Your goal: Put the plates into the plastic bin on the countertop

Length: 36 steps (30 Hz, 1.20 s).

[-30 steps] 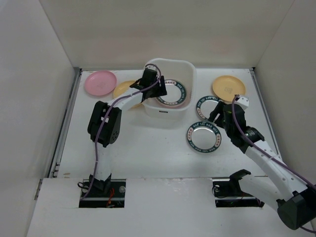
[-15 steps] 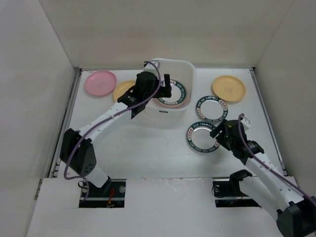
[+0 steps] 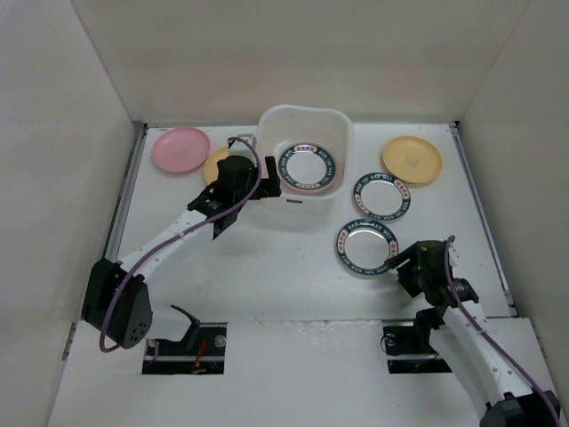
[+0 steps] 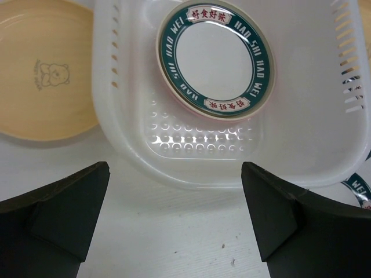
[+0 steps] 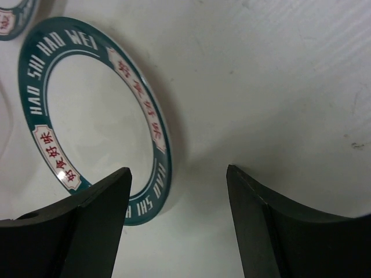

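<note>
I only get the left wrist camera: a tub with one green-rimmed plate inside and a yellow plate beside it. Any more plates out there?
Observer: Yes, a pink plate lies left of that yellow plate.
Visitor: And on the tub's other side?
Observer: A far green-rimmed plate, a near green-rimmed plate and a second yellow plate.
Visitor: What about the right gripper?
Observer: It is open above the near green-rimmed plate's rim.

translucent perforated plastic bin (image 4: 232, 145), glossy green-rimmed plate (image 5: 93, 116), matt countertop (image 5: 278, 87)
</note>
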{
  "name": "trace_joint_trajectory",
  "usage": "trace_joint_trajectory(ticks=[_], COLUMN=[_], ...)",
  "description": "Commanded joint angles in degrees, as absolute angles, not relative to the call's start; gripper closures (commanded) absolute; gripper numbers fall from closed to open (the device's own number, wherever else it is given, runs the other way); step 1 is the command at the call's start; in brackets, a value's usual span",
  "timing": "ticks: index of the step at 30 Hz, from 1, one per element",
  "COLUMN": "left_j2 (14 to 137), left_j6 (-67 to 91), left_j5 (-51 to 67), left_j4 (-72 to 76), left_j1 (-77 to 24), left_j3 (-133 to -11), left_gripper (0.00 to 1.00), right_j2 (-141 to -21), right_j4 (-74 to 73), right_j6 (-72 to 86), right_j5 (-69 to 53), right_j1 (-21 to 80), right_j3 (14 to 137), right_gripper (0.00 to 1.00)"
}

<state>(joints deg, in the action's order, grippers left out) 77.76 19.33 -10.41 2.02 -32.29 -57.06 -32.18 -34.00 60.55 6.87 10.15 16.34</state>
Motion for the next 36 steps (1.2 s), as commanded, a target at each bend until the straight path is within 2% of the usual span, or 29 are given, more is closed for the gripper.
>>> trace_joint_trajectory(ticks=[1, 18, 22, 25, 30, 31, 36], left_j2=[73.6, 72.8, 72.4, 72.3, 71.8, 71.5, 69.3], left_j6=[19.9, 20.0, 20.1, 20.4, 20.7, 20.9, 21.3], left_j5=[-10.5, -9.1, -8.6, -8.6, -8.7, -8.7, -9.1], left_j4=[5.2, 4.6, 4.6, 4.6, 4.6, 4.6, 4.1], left_j1=[-30.7, -27.6, -26.7, -26.6, -26.1, -26.1, -24.8], left_j3=[-56.3, -54.7, -54.2, -54.0, -53.0, -52.7, -50.9], left_gripper=[0.00, 0.00, 0.00, 0.00, 0.00, 0.00, 0.00], right_j2=[-30.3, -43.0, -44.9, -46.1, -47.2, -47.1, -39.9], right_j4=[-33.4, -18.7, -14.6, -12.7, -12.8, -13.1, -18.6], right_j6=[64.3, 71.3, 73.4, 73.8, 73.8, 73.8, 75.4], right_j5=[4.1, 1.3, 1.4, 1.8, 2.4, 2.5, 2.9], right_j1=[9.5, 11.0, 11.3, 11.4, 11.4, 11.4, 14.1], right_j3=[14.9, 13.7, 12.1, 12.0, 12.7, 12.7, 14.2], right_gripper=[0.28, 0.39, 0.50, 0.65, 0.97, 1.00, 1.00])
